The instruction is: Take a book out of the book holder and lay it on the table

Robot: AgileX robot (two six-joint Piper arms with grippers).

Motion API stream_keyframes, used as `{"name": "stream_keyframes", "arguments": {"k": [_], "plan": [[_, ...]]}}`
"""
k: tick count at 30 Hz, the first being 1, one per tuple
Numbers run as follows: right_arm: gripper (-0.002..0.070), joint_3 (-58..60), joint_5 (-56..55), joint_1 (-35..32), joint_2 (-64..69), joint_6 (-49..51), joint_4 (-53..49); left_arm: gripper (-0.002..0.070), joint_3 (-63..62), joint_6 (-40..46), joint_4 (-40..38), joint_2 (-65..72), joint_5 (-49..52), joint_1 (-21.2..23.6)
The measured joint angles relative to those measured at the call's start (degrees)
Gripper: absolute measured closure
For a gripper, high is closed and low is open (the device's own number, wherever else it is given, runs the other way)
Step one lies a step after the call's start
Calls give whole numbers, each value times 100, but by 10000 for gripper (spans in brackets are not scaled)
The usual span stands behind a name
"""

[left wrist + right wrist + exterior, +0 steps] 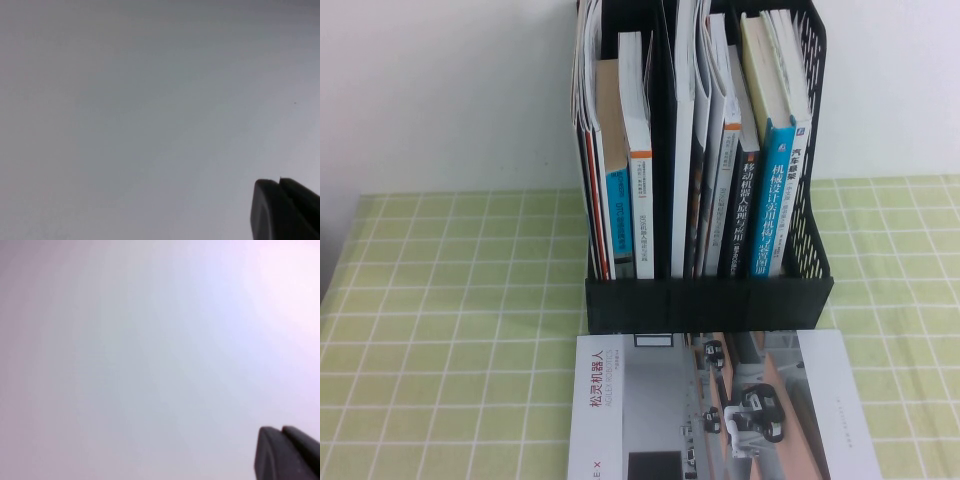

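Black mesh book holder (705, 290) stands upright at centre of the surface (440, 330), low solid front facing the robot, white wall behind. Its compartments are packed with upright books and papers: at the 9 o'clock side a white-spined volume (638, 190) with loose sheets beside it; at the 3 o'clock side a thick bright-blue-spined book (772, 200) with white characters, next to a dark-spined one (744, 205). The task's large thin whitish-grey book cannot be singled out; cannot tell which one it is, or whether it is in the rack. At 6 o'clock from the holder, just in front of it and flat on the green grid cloth, lies a grey booklet (720, 410) with red characters and robot photos. Neither arm appears in the high view. Left wrist view: only a blank pale background and a dark corner of the left gripper (285, 210); state of its jaws cannot be told. Right wrist view: same blank background, dark tip of the right gripper (287, 455) at the edge; jaws likewise cannot be told.
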Motion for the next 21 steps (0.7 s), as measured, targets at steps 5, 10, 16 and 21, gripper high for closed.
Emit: {"name": "stream_keyframes", "arguments": {"k": [5,10,16,21], "plan": [[678,-1406,856,0,0,439,-1522,678,-1568,-310,-13,39,2460,0],[678,-2800,2435,0,374,2040,-3478,678,-3187,-296,10,1004,5058,0],[678,-3172,4485,0,1211,3041,-4427,678,-3709,168,-12,2366,6076,-119],[678,-2995,5385,0,1482,2001,-4513,678,-3709,99,-479,2953,6223,-288]]}}
